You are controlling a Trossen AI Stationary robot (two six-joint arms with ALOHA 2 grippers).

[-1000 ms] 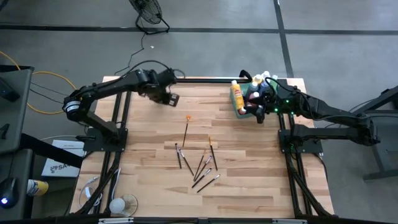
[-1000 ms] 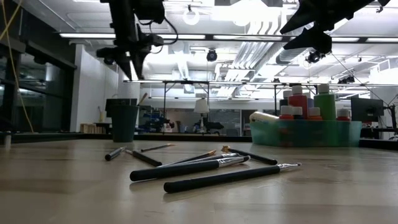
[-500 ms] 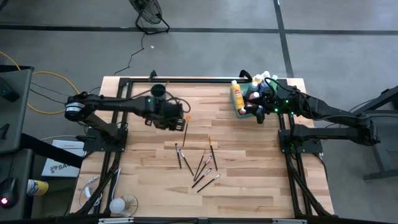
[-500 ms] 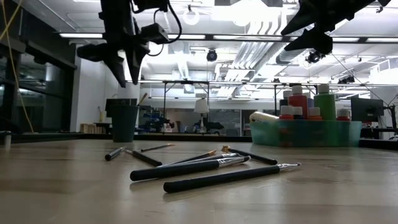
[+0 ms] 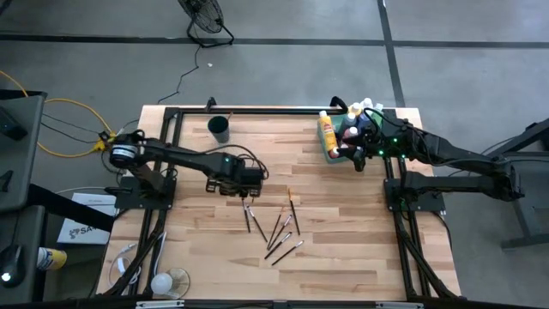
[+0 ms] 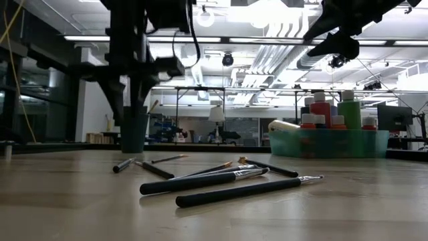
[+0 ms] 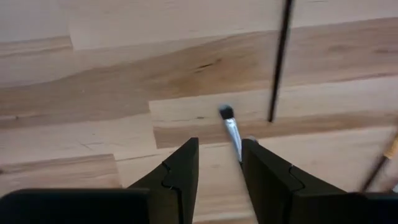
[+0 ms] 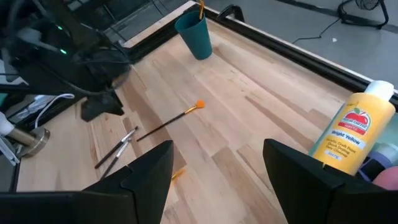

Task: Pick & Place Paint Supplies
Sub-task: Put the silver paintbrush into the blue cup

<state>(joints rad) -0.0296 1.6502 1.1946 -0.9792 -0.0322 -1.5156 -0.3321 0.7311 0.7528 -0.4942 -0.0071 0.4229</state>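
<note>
The left gripper (image 5: 248, 179) sits left of centre in the high view, fingers slightly apart. The right gripper (image 5: 358, 151) hangs upper right, fingers spread wide.

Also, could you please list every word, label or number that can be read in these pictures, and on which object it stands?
"Bright Yellow": on the label of the yellow paint bottle, under a red apple logo.
Brand line on that logo: too blurred to read.
White box on the floor left of the table: some dark print, too small to read.
Nothing else is readable.
</note>
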